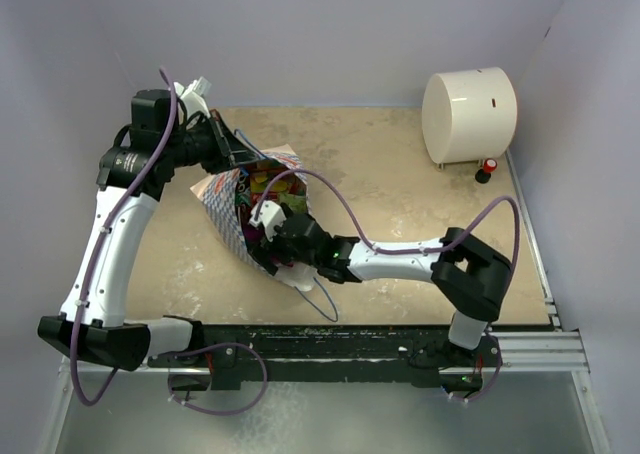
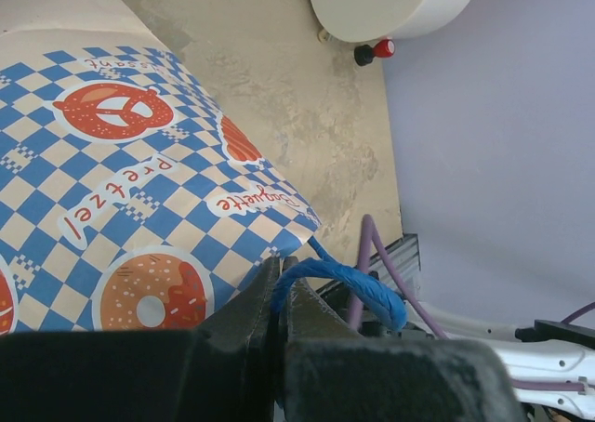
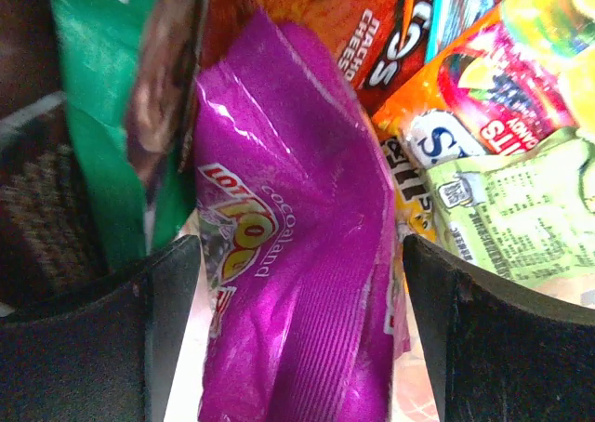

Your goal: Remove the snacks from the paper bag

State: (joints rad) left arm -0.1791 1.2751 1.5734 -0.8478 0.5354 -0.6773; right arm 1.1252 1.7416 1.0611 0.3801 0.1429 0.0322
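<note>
The snacks (image 1: pixel 262 187) sit packed inside the paper bag (image 1: pixel 226 222), which rests on the table (image 1: pixel 420 224) left of centre, well apart from the cream drum (image 1: pixel 468 116) in the far right corner. The left gripper (image 2: pixel 282 275) is at the bag's far edge. Its jaws are pressed together on the blue cord handle (image 2: pixel 346 287), just beside the checked band with its pretzel and doughnut prints. The right gripper (image 3: pixel 297 292) reaches into the bag's mouth from the right, jaws spread wide with the magenta pouch (image 3: pixel 297 208) between them (whether either finger touches it I cannot tell). A green packet (image 3: pixel 107 134) stands against one side of the pouch. An orange candy pack (image 3: pixel 493 78) and a pale green pack (image 3: pixel 521 217) crowd the other side, and a red-orange chip bag (image 3: pixel 349 22) lies behind.
</note>
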